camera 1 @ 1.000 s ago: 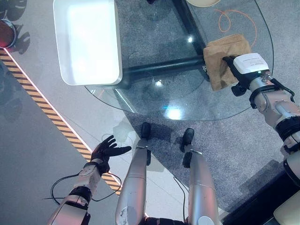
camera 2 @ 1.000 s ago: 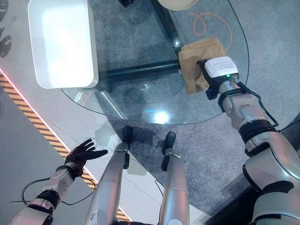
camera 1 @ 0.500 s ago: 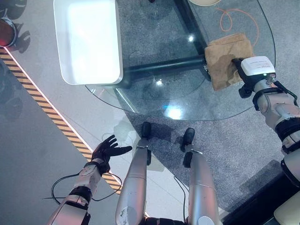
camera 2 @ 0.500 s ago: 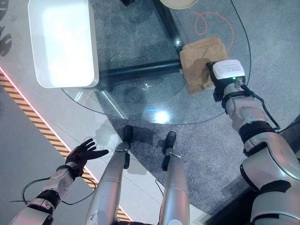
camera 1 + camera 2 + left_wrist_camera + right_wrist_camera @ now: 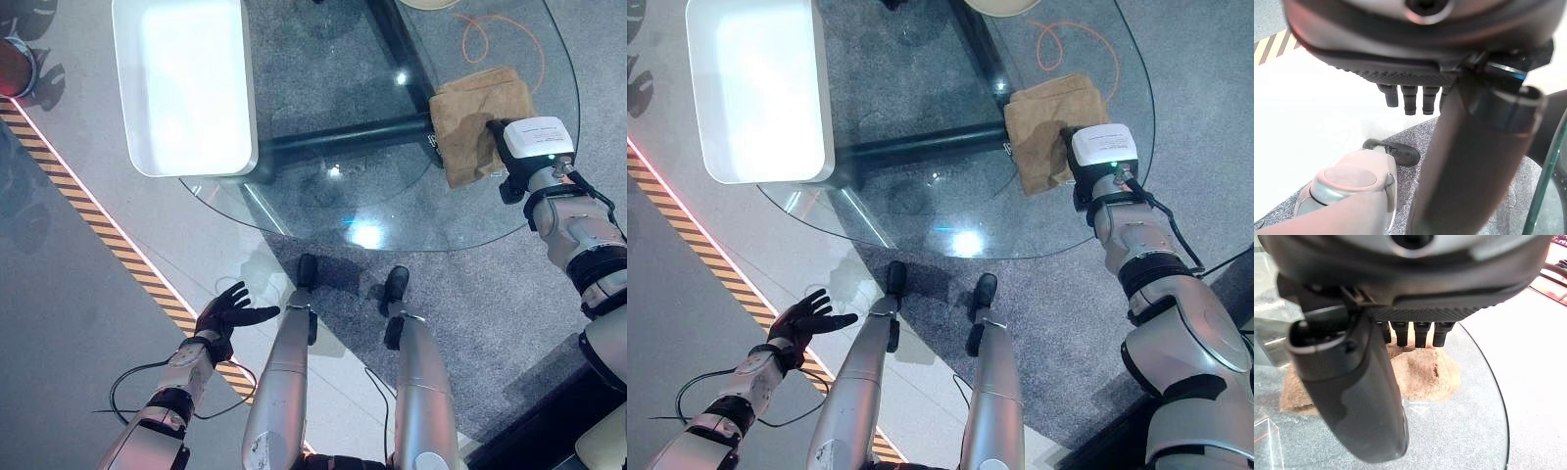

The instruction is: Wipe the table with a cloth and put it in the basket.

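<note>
**A:** Left eye view, nearest first: what is the left hand (image 5: pixel 227 311) doing?

**B:** It hangs low over the floor beside the striped tape (image 5: pixel 108 245), fingers spread and straight, holding nothing.

**A:** And the right hand (image 5: pixel 1070 157)?

**B:** It reaches onto the near right part of the round glass surface (image 5: pixel 392 220), on the near edge of the brown cloth (image 5: pixel 475 113). In the right wrist view its fingers (image 5: pixel 1415 333) point down at the folded cloth (image 5: pixel 1420 372), their tips touching or just above it; I cannot tell whether they are curled into it or laid flat.

**A:** Where does the cloth lie?

**B:** On the glass, near the right rim, folded, one edge under the hand. An orange cord (image 5: pixel 490 34) loops just beyond it.

**A:** And the basket?

**B:** The white basket (image 5: pixel 181 83) sits at the far left of the surface, well apart from the cloth.
</note>
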